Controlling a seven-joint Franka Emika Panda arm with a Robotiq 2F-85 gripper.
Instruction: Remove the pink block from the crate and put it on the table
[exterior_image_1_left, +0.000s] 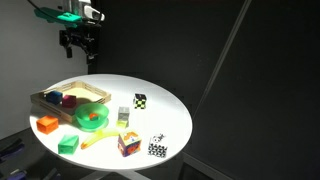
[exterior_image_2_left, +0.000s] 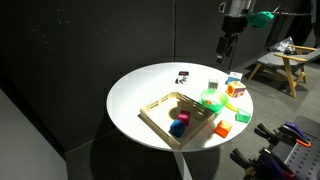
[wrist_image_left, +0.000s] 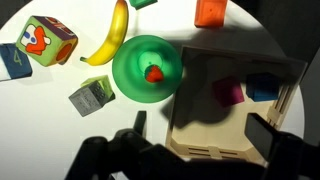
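Note:
The pink block (wrist_image_left: 232, 93) lies inside the light-wood crate (wrist_image_left: 200, 150), next to a blue block (wrist_image_left: 263, 88). Both exterior views show it in the crate too (exterior_image_1_left: 54, 97) (exterior_image_2_left: 183, 118). The crate (exterior_image_1_left: 95, 92) (exterior_image_2_left: 150, 112) rests on the round white table (exterior_image_1_left: 150, 120) (exterior_image_2_left: 135, 95). My gripper (wrist_image_left: 203, 128) is open and empty. It hangs high above the table (exterior_image_1_left: 78, 42) (exterior_image_2_left: 228, 45), and in the wrist view its fingers straddle the near part of the crate, well clear of the blocks.
A green bowl (wrist_image_left: 147, 68) holding a small red item stands beside the crate. A banana (wrist_image_left: 108, 40), a multicoloured cube (wrist_image_left: 48, 40), a grey-green cube (wrist_image_left: 92, 95), an orange block (wrist_image_left: 209, 12) and checkered cubes (exterior_image_1_left: 140, 100) lie around on the table.

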